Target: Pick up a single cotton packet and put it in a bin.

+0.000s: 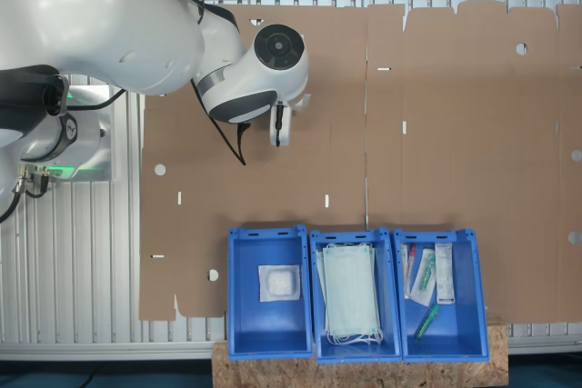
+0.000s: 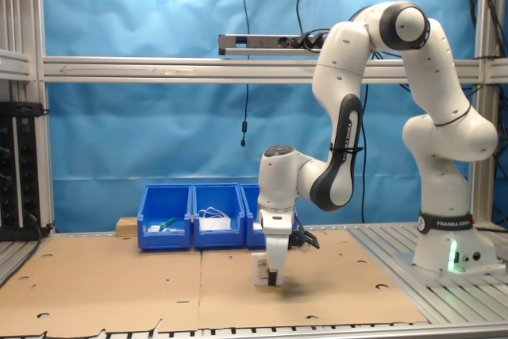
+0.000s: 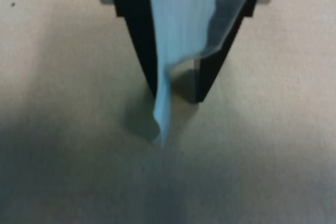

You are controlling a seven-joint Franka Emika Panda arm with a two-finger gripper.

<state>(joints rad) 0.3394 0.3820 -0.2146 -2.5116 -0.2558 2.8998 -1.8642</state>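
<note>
My gripper (image 3: 176, 93) is shut on the cotton packet (image 3: 181, 30), a thin pale packet that hangs edge-down between the black fingers (image 3: 136, 35). In the second exterior view the gripper (image 2: 271, 279) points straight down, close above the brown cardboard, and the packet (image 2: 259, 268) shows beside its fingers. In the first exterior view the gripper (image 1: 279, 130) is below the arm's wrist, well away from the bins. The bin (image 1: 245, 315) with one plain white padded square (image 1: 279, 283) is at the first exterior view's left of the row. The arm partly hides this bin (image 2: 252, 220) in the second exterior view.
Cardboard sheets (image 1: 436, 134) cover the table. A blue bin with pale green masks (image 1: 351, 293) is in the middle of the row, and a third with slim wrapped instruments (image 1: 435, 279) is beyond it. The robot base (image 2: 444, 252) stands on the slatted metal table.
</note>
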